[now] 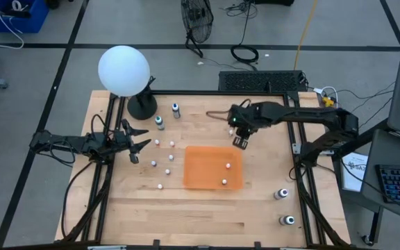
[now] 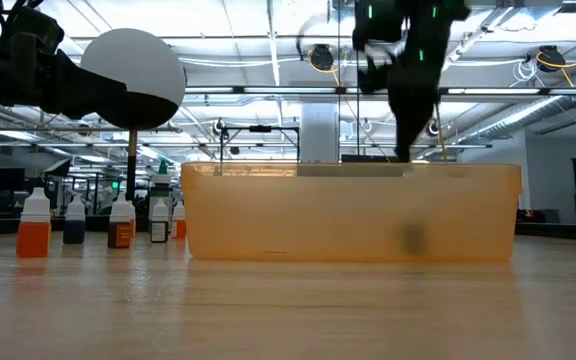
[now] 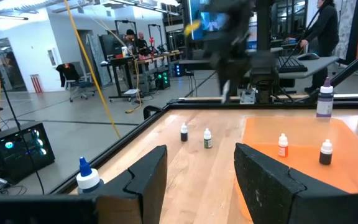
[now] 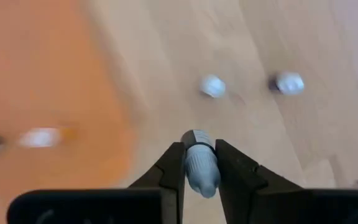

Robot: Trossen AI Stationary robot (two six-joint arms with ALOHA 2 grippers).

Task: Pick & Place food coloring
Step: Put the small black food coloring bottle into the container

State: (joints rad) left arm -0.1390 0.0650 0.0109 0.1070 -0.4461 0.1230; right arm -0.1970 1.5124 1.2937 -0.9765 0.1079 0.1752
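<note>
right gripper point(image 4: 201, 168): jaws clenched on one small food coloring bottle point(image 4: 201, 169), grey-bodied, held above the bench point(image 1: 207, 208) near the far edge of the orange tray point(image 1: 200, 177). bottle's colour and label hard to make out; hidden in the high view under the gripper point(image 1: 240, 141); low view gives only a blurred dark shape over the tray point(image 2: 408, 60).

left gripper point(image 1: 136, 144): jaws parted, nothing between them, high over the bench's left side near the loose bottles. fingers point(image 3: 148, 177) fill the bottom of the left wrist view, cut off below.

food coloring, remainder:
- two bottles point(image 1: 227, 166) standing in the tray, white caps; one orange point(image 3: 283, 145), one dark point(image 3: 325, 152).
- loose group point(image 1: 167, 158) on bare wood between left gripper and tray; mere white dots from above; low view shows orange point(image 2: 33, 227), dark blue and brown bodies.
- two larger bottles point(image 1: 160, 122) near the white globe point(image 1: 123, 70) on its black base.
- two larger, one purple-capped point(image 1: 281, 194) and one black-capped, by the bench's right edge, well apart from the tray.
- blue-capped bottle point(image 3: 87, 176), partly cut off behind the left fingers.

tray contents hardly readable through its translucent wall in the low view.
</note>
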